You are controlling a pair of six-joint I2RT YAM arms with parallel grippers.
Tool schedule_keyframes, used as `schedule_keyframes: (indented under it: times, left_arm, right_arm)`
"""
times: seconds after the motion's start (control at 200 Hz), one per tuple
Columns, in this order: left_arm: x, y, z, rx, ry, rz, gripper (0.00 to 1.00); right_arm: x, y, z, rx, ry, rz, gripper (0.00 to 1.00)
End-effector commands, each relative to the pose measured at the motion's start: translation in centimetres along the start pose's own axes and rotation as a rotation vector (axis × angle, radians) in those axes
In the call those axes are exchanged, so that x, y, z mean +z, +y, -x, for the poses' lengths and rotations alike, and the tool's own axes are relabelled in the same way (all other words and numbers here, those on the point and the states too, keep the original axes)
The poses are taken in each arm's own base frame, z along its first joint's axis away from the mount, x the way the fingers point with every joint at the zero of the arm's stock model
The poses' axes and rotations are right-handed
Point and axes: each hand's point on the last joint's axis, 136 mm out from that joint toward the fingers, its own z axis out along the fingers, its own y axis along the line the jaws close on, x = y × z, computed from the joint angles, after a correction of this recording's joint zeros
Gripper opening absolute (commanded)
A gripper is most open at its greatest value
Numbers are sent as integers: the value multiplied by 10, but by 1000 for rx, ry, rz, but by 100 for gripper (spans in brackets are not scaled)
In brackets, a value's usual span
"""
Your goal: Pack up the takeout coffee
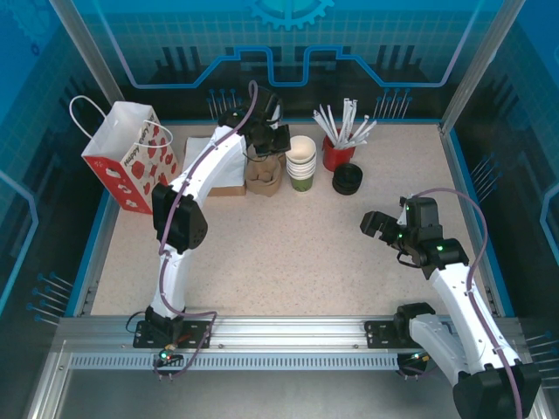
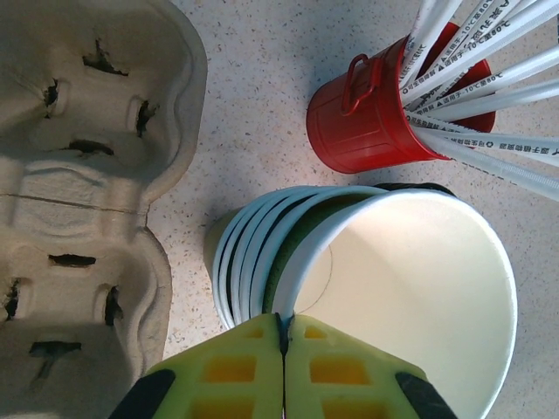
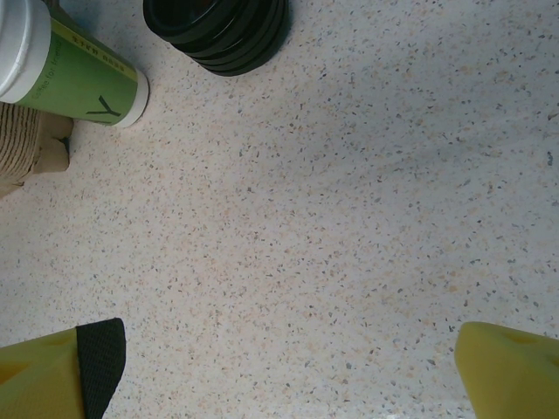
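Left gripper [image 2: 281,347] has its yellow fingers pressed together on the near rim of the takeout coffee cup [image 2: 410,288], with the paper wall running straight into the seam between them. The cup is open-topped (white inside, a strip of olive green showing on its outer wall) and sits tilted in the top of the stack of cups [image 2: 229,262], whose white rims fan out just beyond the fingertips on the left. A moulded cup carrier [image 2: 79,175] lies on the bench [image 2: 253,105] to the left of this gripper, near the stack; whether the two touch cannot be told. Ahead of the gripper and to its right stands a red bucket [image 2: 367,122], close to the cup and filled with white straws [image 2: 489,96] that lean out to the right.

In the overhead view a strawberry-printed paper bag [image 1: 131,161] stands just to the left of the left arm.

Right gripper [image 3: 284,336] hangs over bare bench with its fingers spread wide and nothing between them. Far ahead of it and to its left is the green stack, and almost straight ahead sits a pile of black lids [image 3: 218,30], well apart from the fingertips.
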Motion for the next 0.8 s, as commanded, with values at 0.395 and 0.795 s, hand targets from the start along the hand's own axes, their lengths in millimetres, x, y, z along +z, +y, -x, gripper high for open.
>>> schedule_keyframes:
  times: [0.395,0.795]
  left_arm:
    - [-40,-19,14,57,-52,-21,3]
    - [-104,-34,26,102,-164,-44,2]
  right_arm:
    - [3,-3,-7,-20,32,-25,100]
    - [0,-1,-4,-25,29,-24,100]
